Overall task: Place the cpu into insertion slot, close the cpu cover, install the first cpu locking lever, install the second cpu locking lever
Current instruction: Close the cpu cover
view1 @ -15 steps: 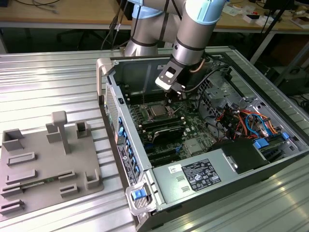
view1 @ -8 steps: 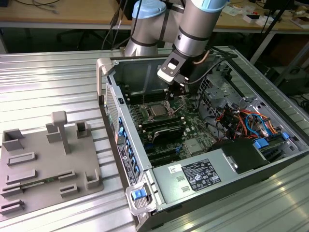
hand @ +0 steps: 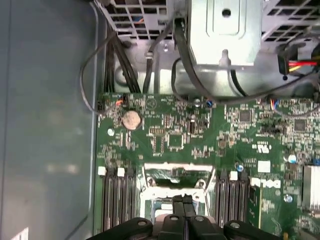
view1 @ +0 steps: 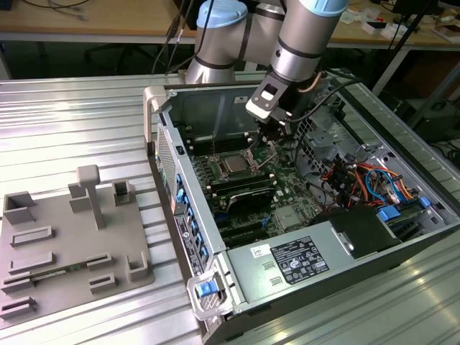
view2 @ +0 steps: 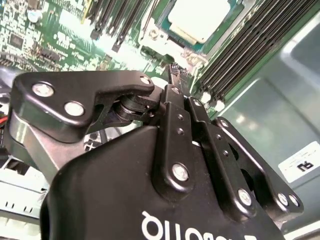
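The cpu [view1: 233,164] is a silvery square lying flat in the socket on the green motherboard inside the open computer case; in the second wrist view the cpu [view2: 200,17] shows beyond the fingertips. The silvery cpu cover [hand: 172,166] stands open, swung up off the socket. My gripper [view1: 272,144] hangs just above the socket's far edge, on the exterior view's right of the cpu. In both wrist views the gripper [view2: 172,75] [hand: 184,202] has its black fingers pressed together, with nothing visible between them.
Memory slots [hand: 117,200] flank the socket. A coin battery [hand: 131,120] and black cables [hand: 107,60] lie beyond it. The power supply [view1: 287,262] and red and blue cables [view1: 366,180] fill the case's near right. A grey fixture plate [view1: 72,244] sits at the exterior view's left.
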